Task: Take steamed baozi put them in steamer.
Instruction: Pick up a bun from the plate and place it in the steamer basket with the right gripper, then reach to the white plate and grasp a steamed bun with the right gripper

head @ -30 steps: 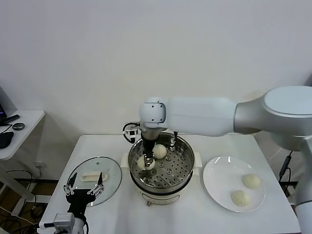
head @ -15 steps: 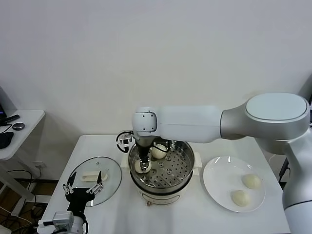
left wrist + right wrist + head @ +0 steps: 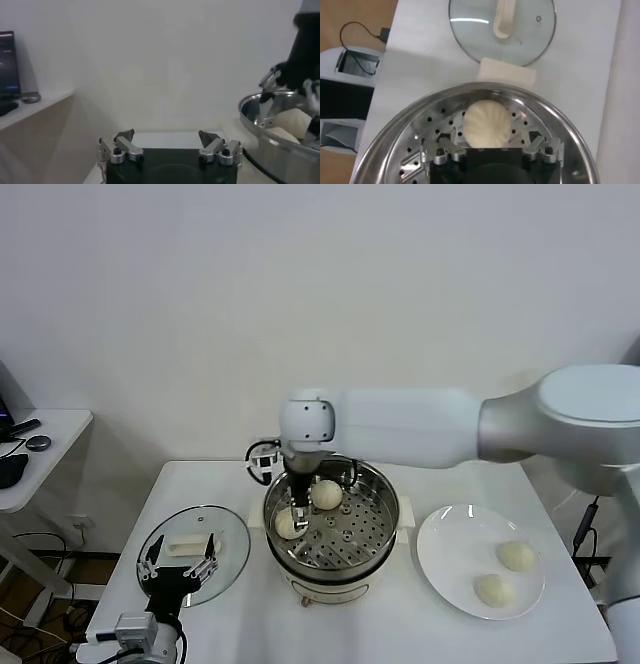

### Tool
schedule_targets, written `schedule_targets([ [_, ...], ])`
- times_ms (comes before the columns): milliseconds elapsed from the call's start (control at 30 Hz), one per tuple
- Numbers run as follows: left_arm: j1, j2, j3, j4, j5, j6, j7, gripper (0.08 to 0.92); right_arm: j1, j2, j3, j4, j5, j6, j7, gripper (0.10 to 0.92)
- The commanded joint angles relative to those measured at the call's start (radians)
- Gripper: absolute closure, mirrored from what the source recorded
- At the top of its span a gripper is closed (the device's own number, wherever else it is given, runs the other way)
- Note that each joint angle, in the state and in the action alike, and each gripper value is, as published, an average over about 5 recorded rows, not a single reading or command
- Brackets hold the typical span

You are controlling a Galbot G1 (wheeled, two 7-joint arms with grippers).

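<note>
Since a second ago your right claw [image 3: 296, 517] has let go: it was clamped on a steamed baozi, and now its fingers [image 3: 446, 148] stand wide apart on either side of that bun [image 3: 486, 124] without touching it, holding nothing. You can see in the right wrist view that the released bun sits on the perforated tray just ahead of the claw, between the spread fingertips. In the head view it lies at the steamer's [image 3: 384, 494] left side [image 3: 286, 524], with a second bun [image 3: 326, 493] close beside it toward the back. Two more steamed baozi [image 3: 516, 555] [image 3: 491, 589] lie on the white plate [image 3: 440, 552] to the right of the steamer, well apart from the claw. Your left claw [image 3: 181, 563] is held up well above the glass lid [image 3: 228, 536] on the tabletop [image 3: 400, 624], fingers [image 3: 122, 147] fully spread, holding nothing.
</note>
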Motion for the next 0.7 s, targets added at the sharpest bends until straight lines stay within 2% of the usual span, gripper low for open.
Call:
schedule_targets([
  [33,-0.008,0.002,-0.009,0.011,-0.001,0.004,0.007,0.177,0.151,-0.302,0.058,0.193,-0.005,0.041,-0.044,0.203],
  [200,-0.007,-0.005,-0.026,0.023,0.000,0.005,0.007,0.177,0.184,-0.532,0.094,0.252,-0.114,0.141,-0.135,0.203],
  [400,0.003,-0.010,-0.024,0.045,0.004,0.004,0.005,0.177,0.113,-0.826,0.170,0.279,-0.384,0.353,-0.335,0.203],
  [500,0.014,-0.007,-0.024,0.044,0.011,0.004,0.005,0.177,0.011,-0.921,0.236,0.283,-0.498,0.429,-0.379,0.203],
  [700,0.045,-0.010,-0.024,0.031,0.035,0.002,0.004,0.177,-0.361,-1.034,0.485,0.284,-0.635,0.475,-0.394,0.203],
])
